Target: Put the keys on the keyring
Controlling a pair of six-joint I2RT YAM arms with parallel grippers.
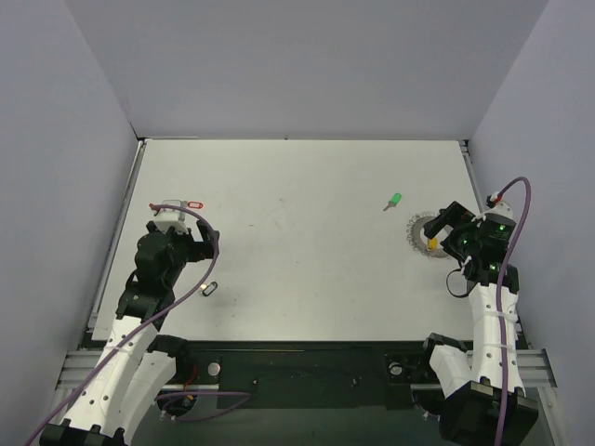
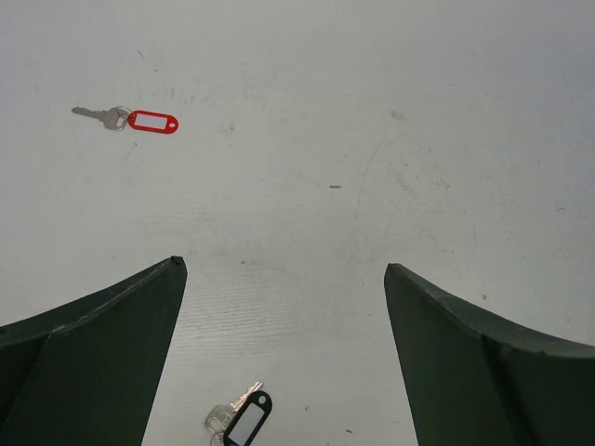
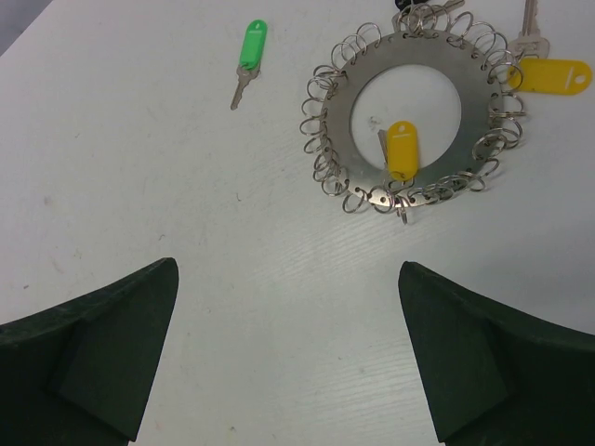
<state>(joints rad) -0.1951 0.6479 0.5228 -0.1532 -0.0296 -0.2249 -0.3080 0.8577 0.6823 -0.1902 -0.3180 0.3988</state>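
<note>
Nearest, my left gripper (image 2: 284, 265) and right gripper (image 3: 288, 265) stand wide apart, empty. Between my left jaws lies the black-tagged key (image 2: 244, 418), slanting away. The keyring (image 3: 346, 102) lies flat ahead of my right, with the green-tagged key (image 3: 247, 63) beside it, blade toward me, and open table (image 3: 139, 186) around.

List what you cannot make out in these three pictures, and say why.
Top view: the keyring is partly hidden behind the right gripper; its loops are too small to count.
Right wrist view: the key beside the outer yellow tag is cut off by the top edge.
Left wrist view: the black-tagged key is partly cut off by the bottom edge.
</note>
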